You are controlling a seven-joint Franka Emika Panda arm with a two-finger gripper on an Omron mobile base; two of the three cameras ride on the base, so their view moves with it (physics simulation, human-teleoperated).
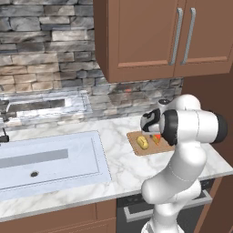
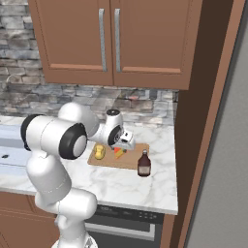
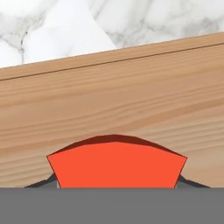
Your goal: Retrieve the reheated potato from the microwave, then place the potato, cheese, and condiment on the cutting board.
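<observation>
Cheese (image 3: 116,164) sits between the gripper's (image 2: 125,143) jaws, low over the cutting board (image 2: 127,161) beside the potato (image 2: 100,153); lifting away unopened could drag it off toward the condiment (image 2: 144,164).

My arm (image 1: 182,150) is glossy white, built of rounded, tube-like segments joined by black rings. A dark disc caps my thick elbow joint (image 2: 72,140). My wrist (image 2: 114,127) ends in a white-and-black hand with a small grey-topped cylinder.
</observation>
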